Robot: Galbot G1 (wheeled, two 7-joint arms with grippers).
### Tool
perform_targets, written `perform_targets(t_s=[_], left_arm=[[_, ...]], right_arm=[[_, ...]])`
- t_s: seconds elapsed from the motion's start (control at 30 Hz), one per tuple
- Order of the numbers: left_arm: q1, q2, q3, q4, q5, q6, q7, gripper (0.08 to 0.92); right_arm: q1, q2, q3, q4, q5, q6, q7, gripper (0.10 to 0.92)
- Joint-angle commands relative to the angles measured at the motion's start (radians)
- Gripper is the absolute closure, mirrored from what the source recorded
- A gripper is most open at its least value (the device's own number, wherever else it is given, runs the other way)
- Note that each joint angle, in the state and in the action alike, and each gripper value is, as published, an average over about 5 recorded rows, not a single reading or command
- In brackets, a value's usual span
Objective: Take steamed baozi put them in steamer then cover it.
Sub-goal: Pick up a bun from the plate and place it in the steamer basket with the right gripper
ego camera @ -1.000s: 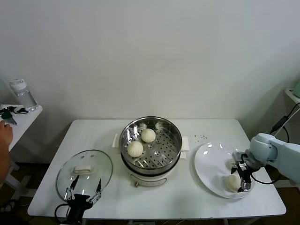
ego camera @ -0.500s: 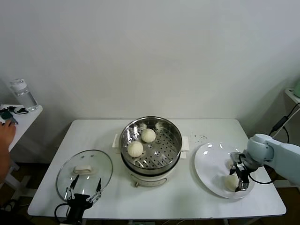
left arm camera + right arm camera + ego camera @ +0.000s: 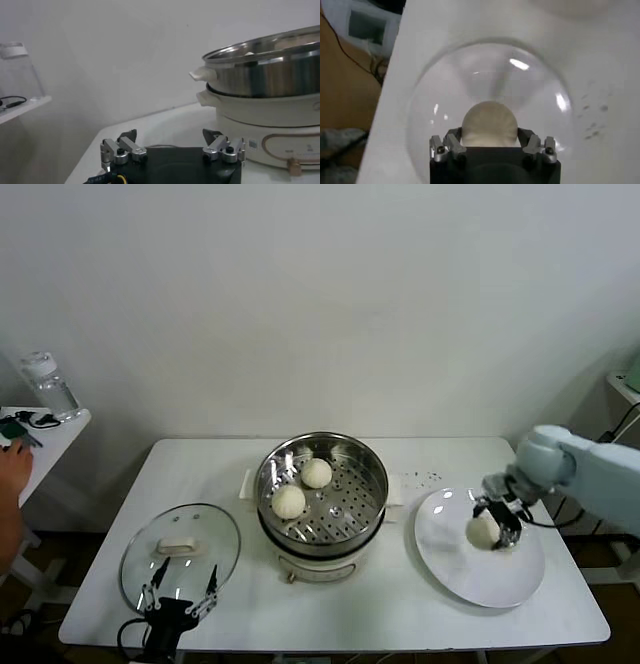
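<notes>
Carrying a small round cream-white dough baozi [image 3: 484, 530] above the large flat white plate [image 3: 450, 556], the right pincer [image 3: 493, 521] is clamped on the bun's sides; this looks like the transfer step for the third bun. Two more baozi [image 3: 289, 501] already sit on the perforated floor of the wide shiny steel steamer [image 3: 322, 446], well apart from the plate. Next, the arm would likely need to swing across to the basket, lower the bun onto a free patch and let go. The round clear glass cover [image 3: 181, 552] lies on the white surface [image 3: 400, 604] beside the steamer. The left pincer [image 3: 180, 597], parked at the cover's near edge, stands wide open. The right wrist view alone shows the bun [image 3: 489, 124] seated snugly between the fingers [image 3: 451, 144]; the left wrist view shows the steamer's white pot base [image 3: 260, 112].
</notes>
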Motion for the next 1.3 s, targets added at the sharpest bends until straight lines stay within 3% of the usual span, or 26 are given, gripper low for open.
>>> perform_targets(t_s=[0.03, 0.27, 0.77, 1.3], left_arm=[[0.007, 0.0, -0.001, -0.002, 0.001, -0.001, 0.0, 0.177], [0.01, 0.001, 0.002, -0.003, 0.002, -0.001, 0.0, 0.177], [0.018, 0.007, 0.004, -0.001, -0.011, -0.003, -0.001, 0.177], [0.006, 0.01, 0.004, -0.008, -0.02, 0.001, 0.0, 0.177]], right_arm=[[0.428, 0.245, -0.198, -0.012, -0.066, 0.372, -0.026, 0.304], [0.443, 0.39, -0.118, 0.031, -0.145, 0.489, -0.019, 0.304], [0.166, 0.66, 0.031, 0.078, -0.285, 0.501, -0.018, 0.304], [0.048, 0.698, 0.01, 0.096, -0.291, 0.49, -0.018, 0.301]])
